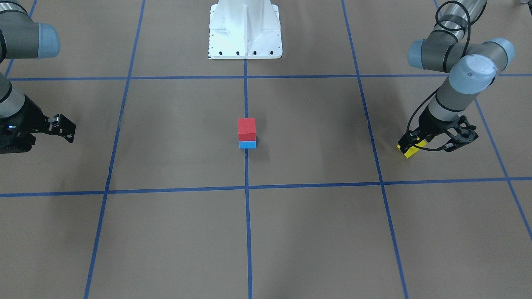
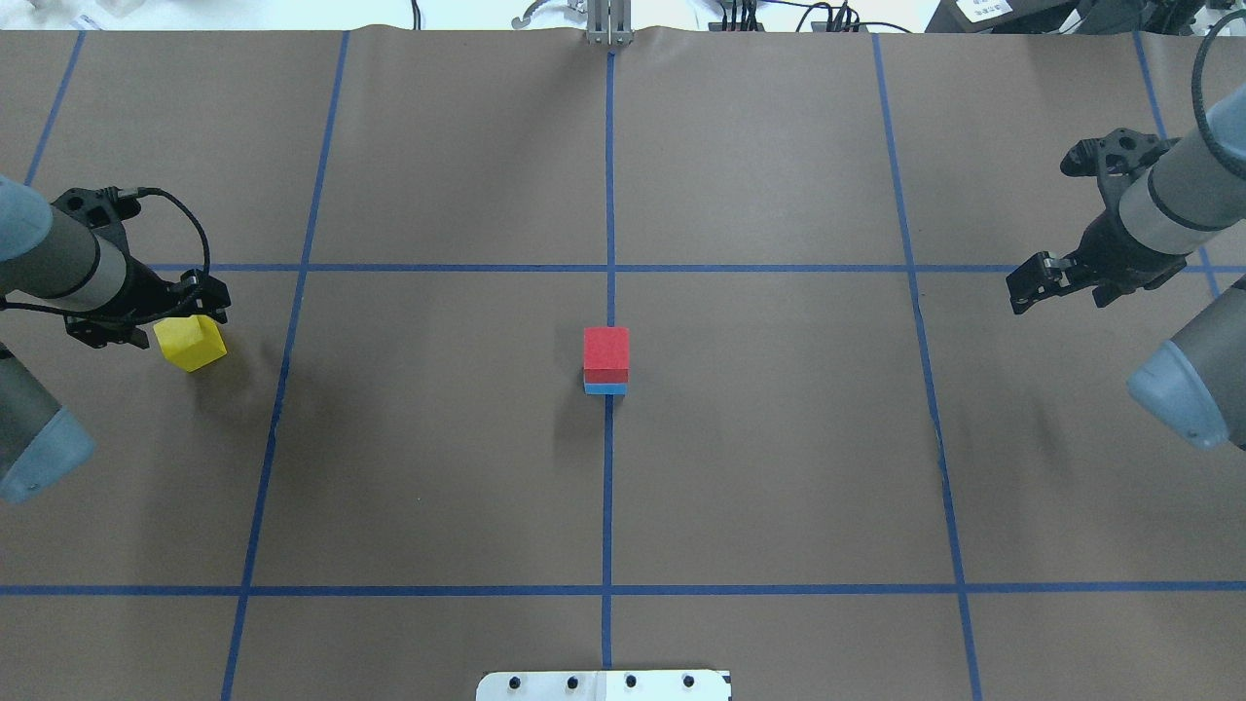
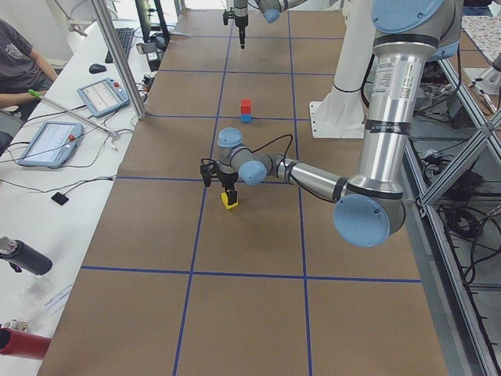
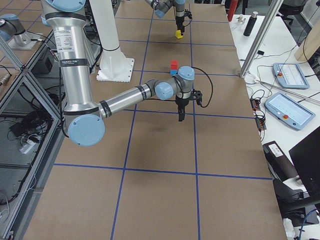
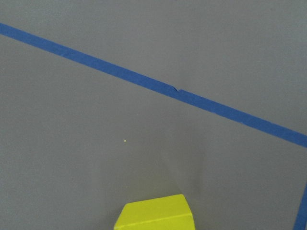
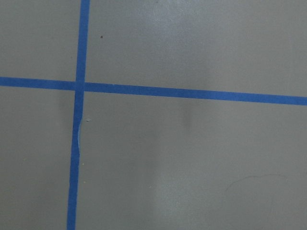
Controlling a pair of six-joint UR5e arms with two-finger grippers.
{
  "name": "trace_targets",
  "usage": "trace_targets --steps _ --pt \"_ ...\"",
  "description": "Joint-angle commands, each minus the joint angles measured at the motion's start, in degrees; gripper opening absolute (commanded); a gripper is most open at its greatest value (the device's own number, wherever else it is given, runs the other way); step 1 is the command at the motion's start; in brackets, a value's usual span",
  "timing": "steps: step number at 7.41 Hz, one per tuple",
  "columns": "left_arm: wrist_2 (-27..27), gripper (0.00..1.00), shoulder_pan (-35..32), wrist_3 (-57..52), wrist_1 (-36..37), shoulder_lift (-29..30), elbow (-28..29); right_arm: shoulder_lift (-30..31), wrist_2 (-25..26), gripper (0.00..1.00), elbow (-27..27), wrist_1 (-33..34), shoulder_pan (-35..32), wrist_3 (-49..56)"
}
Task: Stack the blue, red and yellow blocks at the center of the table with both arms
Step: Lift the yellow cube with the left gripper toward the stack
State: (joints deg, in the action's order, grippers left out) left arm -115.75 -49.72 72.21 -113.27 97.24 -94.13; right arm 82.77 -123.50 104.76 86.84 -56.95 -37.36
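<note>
The yellow block (image 2: 191, 344) is seen at the table's left side, well apart from the centre. It is tilted and not held by the left gripper (image 2: 198, 313), whose fingers are open around it. A shadow is thrown to one side as it rests on the table (image 2: 438, 467). As a small matte cube it is judged light, rigid and not slippery. It is best taken squarely by two opposite flat faces so that it can be set down level; a tilted hold may make placing harder. At the centre, on a tape line, the red block (image 2: 605, 349) is stacked on the blue block (image 2: 604, 387). The right gripper (image 2: 1030, 284) is found far off at the right side with nothing in it; it is wide open.
</note>
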Motion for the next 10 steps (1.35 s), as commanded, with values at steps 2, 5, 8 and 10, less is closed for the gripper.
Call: trace_targets --steps 2,5,8,10 --pt "0.0 0.79 -0.02 0.99 -0.2 0.06 0.52 -0.07 0.01 1.0 0.01 -0.09 0.0 0.01" --pt "-6.48 0.0 0.06 2.93 0.06 0.15 0.87 -0.15 -0.08 1.0 0.09 -0.09 0.09 0.01" --pt "-14.3 0.0 -0.89 2.15 0.85 3.99 -3.06 -0.33 -0.08 1.0 0.27 -0.09 0.09 0.01" --pt "-13.8 0.0 0.14 2.06 0.94 14.07 -3.52 -0.33 -0.08 1.0 0.18 -0.18 0.09 0.01"
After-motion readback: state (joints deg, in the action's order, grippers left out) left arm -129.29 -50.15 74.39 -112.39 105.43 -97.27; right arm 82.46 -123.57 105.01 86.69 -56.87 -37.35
